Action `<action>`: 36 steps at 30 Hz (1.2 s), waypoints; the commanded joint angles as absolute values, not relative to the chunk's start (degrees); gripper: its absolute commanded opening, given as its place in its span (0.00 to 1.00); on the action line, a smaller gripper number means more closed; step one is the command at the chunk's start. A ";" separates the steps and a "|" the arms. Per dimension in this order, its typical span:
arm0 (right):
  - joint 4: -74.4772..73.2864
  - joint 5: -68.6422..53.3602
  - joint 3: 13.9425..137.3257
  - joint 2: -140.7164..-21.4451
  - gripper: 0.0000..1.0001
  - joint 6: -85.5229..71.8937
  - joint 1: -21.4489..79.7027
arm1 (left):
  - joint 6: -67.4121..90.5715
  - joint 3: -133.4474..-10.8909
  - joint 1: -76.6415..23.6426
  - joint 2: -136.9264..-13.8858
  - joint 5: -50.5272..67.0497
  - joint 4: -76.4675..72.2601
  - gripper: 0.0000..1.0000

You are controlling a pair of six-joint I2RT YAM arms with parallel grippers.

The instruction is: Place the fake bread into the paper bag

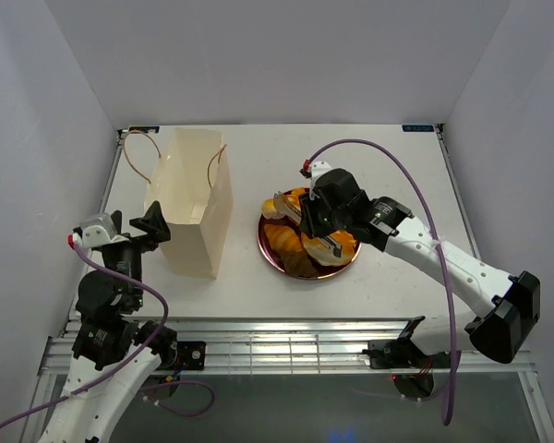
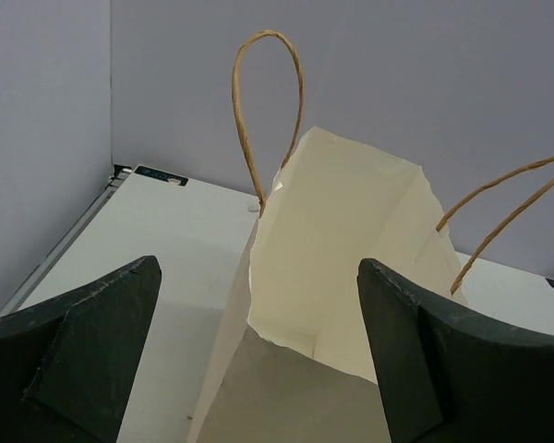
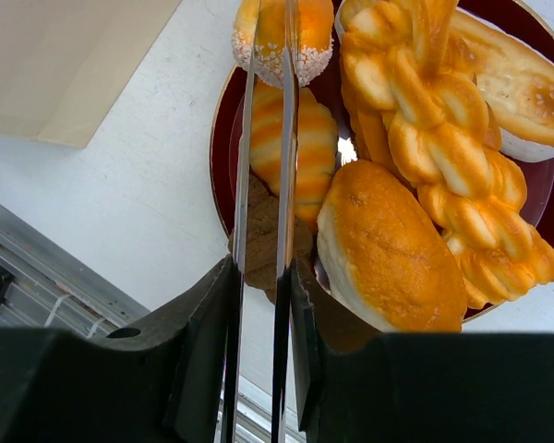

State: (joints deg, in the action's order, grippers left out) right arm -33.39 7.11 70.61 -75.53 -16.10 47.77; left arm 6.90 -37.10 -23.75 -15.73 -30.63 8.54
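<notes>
The fake bread (image 1: 291, 242) is heaped on a dark red plate (image 1: 263, 242) right of centre. My right gripper (image 1: 319, 226) hangs over that plate, shut on thin metal tongs (image 3: 243, 166). The two tong blades run close together across a striped roll (image 3: 309, 148) and a sugared round roll (image 3: 309, 28), and their tips leave the frame. A braided pastry (image 3: 443, 148), an oval loaf (image 3: 397, 249) and a flat loaf (image 3: 522, 83) lie beside them. The paper bag (image 1: 192, 198) stands upright at the left, mouth open. My left gripper (image 1: 155, 226) is open at its near left side, holding nothing.
The bag's brown cord handles (image 2: 268, 92) stick up above its open mouth (image 2: 342, 240). The plate's rim (image 3: 220, 138) lies a short way right of the bag. White walls enclose the table on three sides, and a metal rail runs along the near edge (image 1: 286, 341).
</notes>
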 commanded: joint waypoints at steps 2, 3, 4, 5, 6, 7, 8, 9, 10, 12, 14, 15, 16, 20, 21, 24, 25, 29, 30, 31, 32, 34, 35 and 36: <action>-33.92 6.94 74.88 -72.25 0.27 -15.47 48.08 | 6.68 -36.92 -23.91 -13.89 -30.76 7.65 0.98; -34.10 6.86 75.23 -71.81 0.27 -15.47 48.16 | 6.77 -36.83 -23.91 -13.63 -31.02 7.56 0.98; -34.28 6.94 75.67 -71.11 0.27 -15.47 48.08 | 6.68 -36.74 -23.91 -13.36 -31.20 7.38 0.98; -34.45 6.94 76.63 -70.76 0.27 -15.38 48.16 | 6.68 -36.65 -23.91 -13.19 -31.38 7.38 0.98; -34.89 6.94 77.25 -70.49 0.27 -15.21 48.08 | 6.68 -36.65 -23.91 -13.01 -31.64 7.38 0.98; -35.24 6.94 77.95 -70.05 0.27 -15.03 48.08 | 6.68 -36.65 -23.91 -13.01 -31.73 7.30 0.98; -35.59 7.12 78.74 -69.87 0.27 -14.94 48.16 | 6.77 -36.56 -23.91 -13.09 -31.82 7.29 0.98; -36.38 7.38 80.49 -69.79 0.27 -14.59 48.16 | 6.68 -36.56 -23.91 -13.27 -31.90 7.38 0.98; -36.82 7.64 81.38 -69.52 0.27 -14.42 48.25 | 6.85 -36.65 -23.91 -13.27 -31.99 7.47 0.98; -37.44 8.08 83.05 -69.26 0.27 -14.15 48.16 | 6.77 -36.65 -23.91 -13.27 -32.25 7.38 0.98; -38.32 8.79 85.86 -68.99 0.27 -13.62 48.16 | 6.77 -36.48 -23.91 -13.27 -32.61 7.38 0.98; -38.58 8.88 86.83 -68.99 0.27 -13.28 48.25 | 6.77 -36.47 -23.99 -13.27 -32.69 7.30 0.98; -38.84 9.31 88.92 -69.08 0.27 -12.49 48.16 | 6.77 -36.39 -23.99 -13.27 -32.78 7.29 0.98; -40.51 10.37 95.52 -70.66 0.27 -8.88 48.25 | 6.59 -36.21 -23.99 -13.53 -33.48 7.21 0.98; -41.39 10.89 97.45 -71.36 0.27 -8.35 48.16 | 6.59 -36.21 -23.99 -13.62 -33.57 7.12 0.98; -43.15 11.95 104.40 -74.17 0.27 -6.51 48.16 | 6.59 -36.12 -23.99 -13.71 -34.10 7.12 0.98; -43.15 11.95 105.72 -75.40 0.27 -6.24 48.16 | 6.59 -36.12 -23.99 -13.71 -34.19 7.12 0.98; -42.19 10.29 111.43 -78.57 0.28 -4.92 48.16 | 6.50 -35.95 -23.99 -13.71 -34.54 6.94 0.98; -42.19 9.76 113.88 -79.44 0.27 -4.57 48.16 | 6.59 -35.95 -23.91 -13.80 -34.54 6.86 0.98; -42.19 8.89 115.21 -81.02 0.28 -4.48 48.16 | 6.50 -35.86 -23.99 -13.80 -34.63 6.77 0.98; -42.10 8.27 116.36 -81.82 0.27 -4.40 48.16 | 6.68 -35.77 -23.99 -13.89 -34.63 6.77 0.98; -41.66 6.08 119.43 -83.84 0.28 -4.22 48.16 | 6.59 -35.69 -23.99 -14.06 -34.54 6.59 0.98; -41.40 5.28 120.14 -84.37 0.28 -4.13 48.25 | 6.50 -35.68 -23.99 -14.15 -34.54 6.50 0.98; -41.22 4.66 121.45 -84.98 0.28 -4.13 48.34 | 6.50 -35.51 -23.99 -14.24 -34.54 6.59 0.98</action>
State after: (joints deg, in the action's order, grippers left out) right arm -43.66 8.08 117.03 -83.77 -5.56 47.83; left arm 6.90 -36.01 -23.77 -13.15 -34.11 7.25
